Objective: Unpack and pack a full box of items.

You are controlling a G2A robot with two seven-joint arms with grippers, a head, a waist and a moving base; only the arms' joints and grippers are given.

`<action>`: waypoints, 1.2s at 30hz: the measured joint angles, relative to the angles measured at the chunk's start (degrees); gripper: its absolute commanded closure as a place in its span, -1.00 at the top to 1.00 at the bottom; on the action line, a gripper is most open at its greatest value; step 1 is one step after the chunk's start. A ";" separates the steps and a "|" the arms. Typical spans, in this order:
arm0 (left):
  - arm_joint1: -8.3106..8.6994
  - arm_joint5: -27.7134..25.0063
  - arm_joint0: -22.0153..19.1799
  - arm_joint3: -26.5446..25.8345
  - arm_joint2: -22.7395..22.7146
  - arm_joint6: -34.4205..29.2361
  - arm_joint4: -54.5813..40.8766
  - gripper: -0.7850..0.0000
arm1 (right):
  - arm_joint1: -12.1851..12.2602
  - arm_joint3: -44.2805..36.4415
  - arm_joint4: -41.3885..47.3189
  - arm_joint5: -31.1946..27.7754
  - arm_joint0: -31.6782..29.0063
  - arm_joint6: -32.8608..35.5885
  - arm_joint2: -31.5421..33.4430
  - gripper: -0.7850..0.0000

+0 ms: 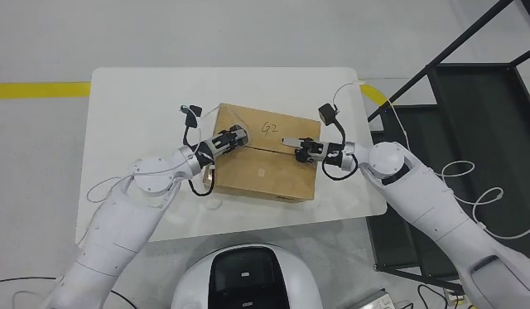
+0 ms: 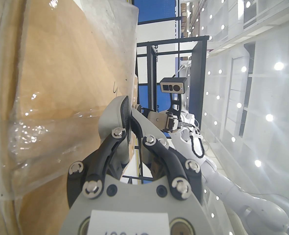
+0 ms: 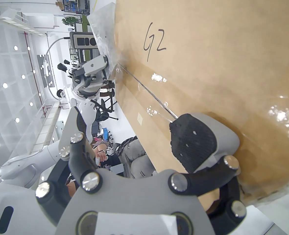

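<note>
Left gripper (image 2: 129, 110), at the left end of the top of the brown cardboard box (image 1: 265, 175), has its fingers pinched together on a lifted flap of clear packing tape (image 2: 115, 37). That closed box, with a handwritten mark on top, sits mid-way across the white rectangular table (image 1: 132, 102). At the box's right end the right gripper (image 1: 294, 146) has its fingers spread apart, one finger at the taped centre seam, its black pad facing up.
</note>
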 measured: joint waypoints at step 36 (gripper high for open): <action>-2.70 -1.84 -1.36 -0.97 5.07 1.39 6.26 1.00 | 3.28 1.32 9.64 -2.64 -15.42 -1.46 27.50 1.00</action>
